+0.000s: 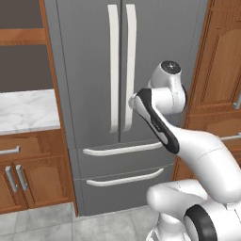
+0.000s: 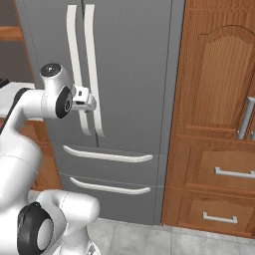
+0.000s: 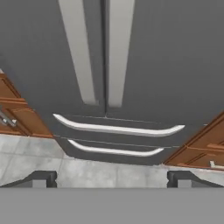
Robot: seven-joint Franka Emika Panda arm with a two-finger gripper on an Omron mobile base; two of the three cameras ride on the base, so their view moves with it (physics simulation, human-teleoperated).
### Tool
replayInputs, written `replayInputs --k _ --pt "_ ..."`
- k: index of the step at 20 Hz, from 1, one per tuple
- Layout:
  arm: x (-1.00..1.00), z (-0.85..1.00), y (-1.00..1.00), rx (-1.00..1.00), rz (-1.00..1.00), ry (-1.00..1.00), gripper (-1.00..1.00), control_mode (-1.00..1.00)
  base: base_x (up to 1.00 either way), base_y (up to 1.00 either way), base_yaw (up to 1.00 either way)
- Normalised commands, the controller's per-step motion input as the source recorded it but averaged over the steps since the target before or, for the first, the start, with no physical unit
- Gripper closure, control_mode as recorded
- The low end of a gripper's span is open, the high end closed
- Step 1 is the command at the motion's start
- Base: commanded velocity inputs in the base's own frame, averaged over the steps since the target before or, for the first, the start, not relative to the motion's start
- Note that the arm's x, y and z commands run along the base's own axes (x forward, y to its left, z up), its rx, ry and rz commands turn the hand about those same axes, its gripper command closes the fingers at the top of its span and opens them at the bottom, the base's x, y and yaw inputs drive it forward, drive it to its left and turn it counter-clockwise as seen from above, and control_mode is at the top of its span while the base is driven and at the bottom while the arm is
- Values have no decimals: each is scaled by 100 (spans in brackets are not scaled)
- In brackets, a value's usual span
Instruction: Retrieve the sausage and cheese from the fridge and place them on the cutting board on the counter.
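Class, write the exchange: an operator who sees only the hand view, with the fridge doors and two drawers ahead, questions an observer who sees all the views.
Operator: Is there a worktop nearby?
Observer: Yes, a white marble counter lies left of the fridge.
Operator: How high is my hand?
Observer: The open gripper is level with the lower part of the door handles.
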Motion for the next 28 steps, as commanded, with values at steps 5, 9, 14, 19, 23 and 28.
replayInputs --k 5,9,14,19,23,28 --pt "52 4 4 0 -3 -3 -100 -100 0 0 0" --pt "45 7 -8 0 0 -1 -100 -100 0 0 0" --pt "45 0 -3 0 0 -7 -100 -100 0 0 0" --pt "45 0 2 0 0 -9 -100 -100 0 0 0" --pt "34 0 0 0 0 -1 -100 -100 0 0 0" --pt "35 0 0 2 0 0 -100 -100 0 0 0"
